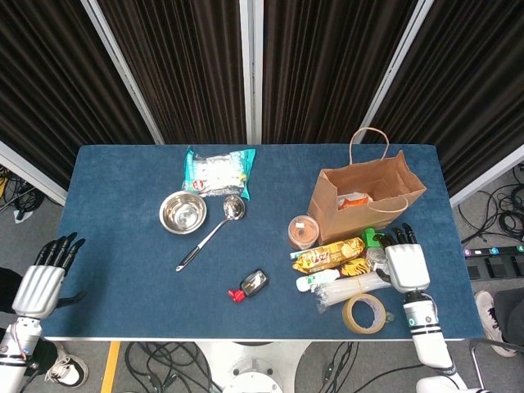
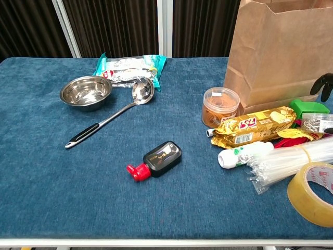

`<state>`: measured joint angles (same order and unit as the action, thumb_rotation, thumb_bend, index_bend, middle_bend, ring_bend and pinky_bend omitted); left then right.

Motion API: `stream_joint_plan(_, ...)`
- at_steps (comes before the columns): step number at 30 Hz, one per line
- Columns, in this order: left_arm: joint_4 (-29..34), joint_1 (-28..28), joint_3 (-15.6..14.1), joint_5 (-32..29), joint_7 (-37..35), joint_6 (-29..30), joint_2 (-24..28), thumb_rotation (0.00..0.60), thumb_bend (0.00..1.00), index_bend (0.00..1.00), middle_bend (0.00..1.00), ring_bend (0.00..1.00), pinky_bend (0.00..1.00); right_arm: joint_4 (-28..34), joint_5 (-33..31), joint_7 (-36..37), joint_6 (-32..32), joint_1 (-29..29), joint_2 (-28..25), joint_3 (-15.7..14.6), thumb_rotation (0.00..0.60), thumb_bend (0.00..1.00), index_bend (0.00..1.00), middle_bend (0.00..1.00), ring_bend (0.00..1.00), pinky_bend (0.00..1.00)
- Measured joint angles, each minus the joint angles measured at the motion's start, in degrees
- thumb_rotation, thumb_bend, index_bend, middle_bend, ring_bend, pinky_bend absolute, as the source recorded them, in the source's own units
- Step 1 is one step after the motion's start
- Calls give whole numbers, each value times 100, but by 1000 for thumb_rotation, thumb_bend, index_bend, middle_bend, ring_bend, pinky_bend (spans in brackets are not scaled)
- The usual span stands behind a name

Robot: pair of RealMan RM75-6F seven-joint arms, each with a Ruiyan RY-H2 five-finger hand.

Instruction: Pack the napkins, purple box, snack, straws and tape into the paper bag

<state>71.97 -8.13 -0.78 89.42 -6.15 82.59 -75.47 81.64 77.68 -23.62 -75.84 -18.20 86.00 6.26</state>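
Note:
The brown paper bag stands open at the right, with an orange and white pack showing inside. In front of it lie the gold snack packet, the bundle of clear straws and the tape roll. The teal and white napkin pack lies at the back centre. No purple box shows. My right hand hovers flat beside the bag's right front, fingers spread, holding nothing; the chest view shows only a dark fingertip. My left hand hangs open off the table's left edge.
A steel bowl and ladle sit left of centre. A black bottle with a red cap lies mid-front. Crowded by the snack are a round orange tub, a white bottle, a green-lidded item and a small clear jar.

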Motion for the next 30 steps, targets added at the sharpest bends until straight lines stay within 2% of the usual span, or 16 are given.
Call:
stream_joint_plan(7, 23, 4, -2, 4, 11, 8, 0, 600, 155, 56, 7, 0, 106, 82, 75, 102, -166, 9, -71, 120, 600, 61, 332, 398, 192, 132)
stream_joint_plan(18, 46, -26, -10, 38, 6, -13, 5, 600, 155, 56, 7, 0, 106, 478, 98, 120, 62, 116, -301, -185, 600, 0, 333, 388, 183, 132)
stream_joint_plan(30, -47, 1, 14, 22, -85, 52, 3, 600, 155, 55, 7, 0, 106, 60, 46, -209, 116, 80, -48, -166, 600, 0, 330, 378, 178, 131)
